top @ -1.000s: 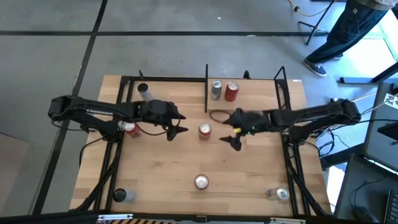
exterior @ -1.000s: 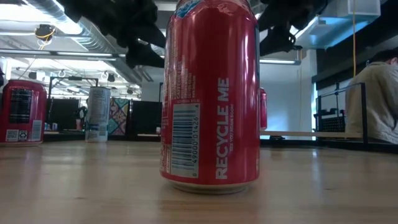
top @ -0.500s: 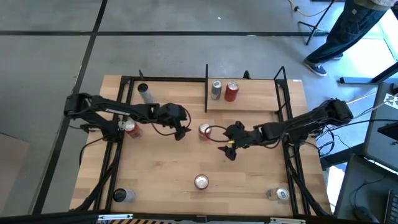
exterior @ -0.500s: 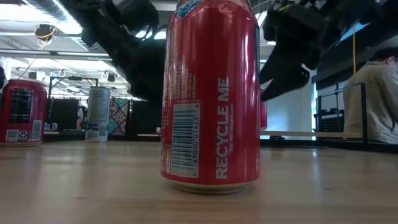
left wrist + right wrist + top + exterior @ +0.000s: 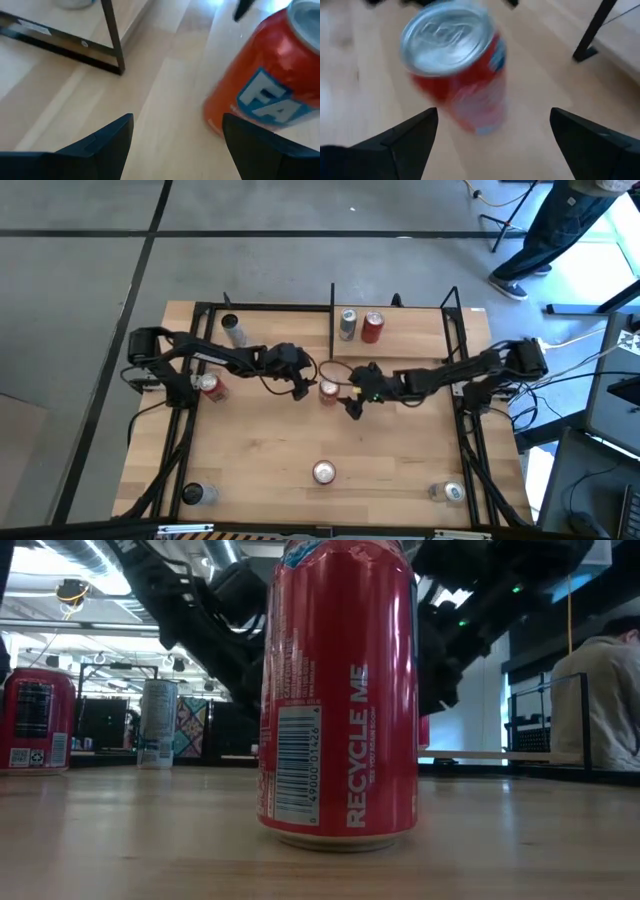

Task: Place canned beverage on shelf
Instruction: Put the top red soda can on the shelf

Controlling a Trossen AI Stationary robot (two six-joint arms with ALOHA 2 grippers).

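Observation:
A red can [image 5: 328, 390] stands upright on the tabletop, just in front of the shelf [image 5: 405, 343], a small light-wood board with black posts. My left gripper [image 5: 302, 388] is open, close to the can's left. The can stands beyond the left gripper's fingertips and to one side in the left wrist view [image 5: 265, 95], not between them. My right gripper [image 5: 351, 401] is open, close to the can's right. The can stands ahead of its spread fingers in the right wrist view [image 5: 460, 70]. Neither gripper touches the can.
A silver can [image 5: 347, 325] and a red can [image 5: 372, 327] stand on the shelf. Other cans stand at the far left [image 5: 232, 330], the left [image 5: 209, 387], the near middle [image 5: 323, 472] and both near corners [image 5: 192, 494], [image 5: 452, 492]. A person stands beyond the table [image 5: 560, 230].
My left gripper has moved toward the table's right and my right gripper toward the table's left. Both have closed in on the red can in the middle and come lower. The can has stayed in place.

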